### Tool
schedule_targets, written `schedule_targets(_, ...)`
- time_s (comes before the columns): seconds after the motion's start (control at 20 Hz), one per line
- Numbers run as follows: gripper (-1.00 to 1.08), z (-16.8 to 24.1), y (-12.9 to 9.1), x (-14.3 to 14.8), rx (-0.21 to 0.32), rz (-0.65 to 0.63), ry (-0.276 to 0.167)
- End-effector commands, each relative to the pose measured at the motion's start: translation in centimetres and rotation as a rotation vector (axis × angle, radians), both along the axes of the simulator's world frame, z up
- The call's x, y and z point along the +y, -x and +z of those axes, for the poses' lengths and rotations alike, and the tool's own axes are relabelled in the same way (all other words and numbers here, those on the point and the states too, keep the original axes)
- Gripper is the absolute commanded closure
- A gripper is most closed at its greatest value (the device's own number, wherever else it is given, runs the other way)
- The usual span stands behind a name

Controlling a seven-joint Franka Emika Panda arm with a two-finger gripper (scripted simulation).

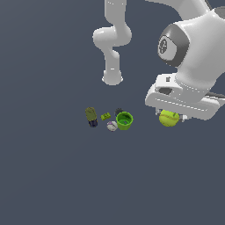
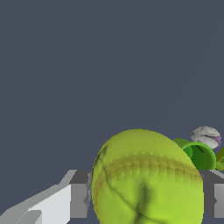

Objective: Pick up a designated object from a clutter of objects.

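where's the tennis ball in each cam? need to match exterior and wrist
Exterior view: the tennis ball sits under the gripper, toward the exterior view's right, apart from the clutter.
Wrist view: the tennis ball fills the near foreground between the gripper's fingers.
Shared landmark: the green cup, seen beyond the ball in the wrist view, with the whitish-grey ball beside it.

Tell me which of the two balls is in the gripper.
The yellow-green tennis ball, held between the fingers of the gripper, apart from the clutter. The smaller whitish-grey ball lies beside the green cup.
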State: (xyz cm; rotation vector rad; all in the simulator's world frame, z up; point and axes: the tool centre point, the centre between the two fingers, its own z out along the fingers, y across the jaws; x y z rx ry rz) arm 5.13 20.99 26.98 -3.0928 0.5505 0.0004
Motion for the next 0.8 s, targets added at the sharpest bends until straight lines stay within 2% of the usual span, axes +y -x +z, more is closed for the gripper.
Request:
schedule_targets(0.0, 1.08, 2.8, -0.3, 0.2, 0.0, 0.0, 0.0)
schedule_targets(0.35, 1.08, 9.1, -1.1, 0.8, 0.0, 0.0, 0.0)
schedule_targets(0.75, 1.08, 13.1, -1.7, 1.2, 0.0, -0.001, 0.0)
